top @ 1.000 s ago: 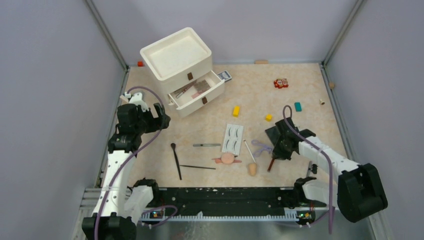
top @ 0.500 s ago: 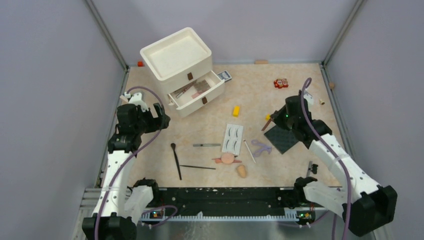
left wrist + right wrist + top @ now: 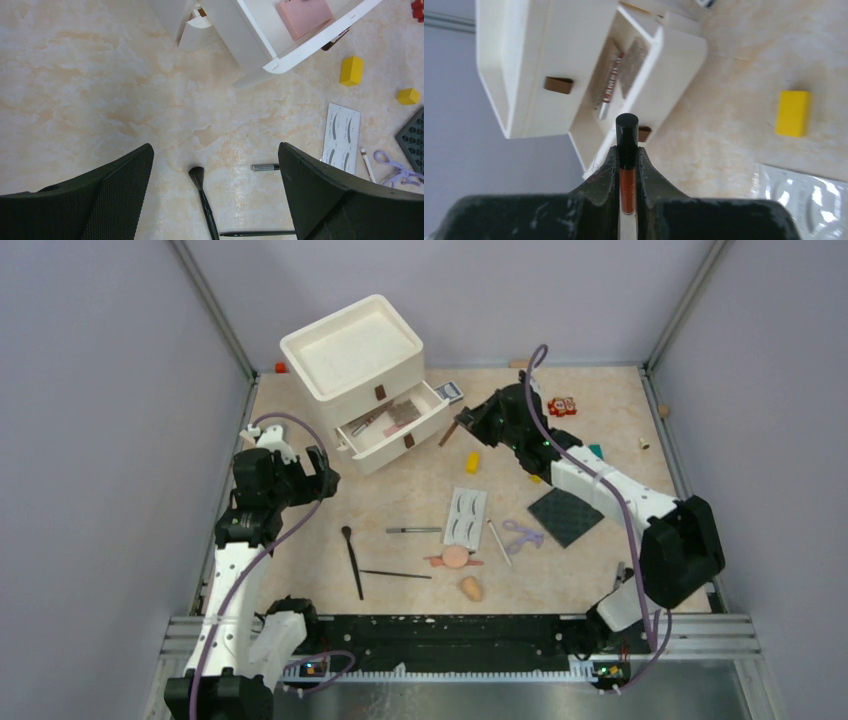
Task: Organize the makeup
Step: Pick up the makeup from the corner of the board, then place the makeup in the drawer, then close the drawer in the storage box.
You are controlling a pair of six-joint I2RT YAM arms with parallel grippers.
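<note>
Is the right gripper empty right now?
No, the right gripper is shut on a slim black-capped tube, held near the open drawer.

I'm holding a slim brown makeup stick (image 3: 448, 432) in the right fingers (image 3: 470, 419) just beside the open drawer (image 3: 388, 433); the left fingers (image 3: 319, 456) are hanging spread near the bench's (image 3: 400, 495) left edge.

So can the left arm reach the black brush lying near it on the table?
Probably yes. The black brush lies on the table just below the left fingers, which stand wide open, and nothing sits between them and it.
</note>
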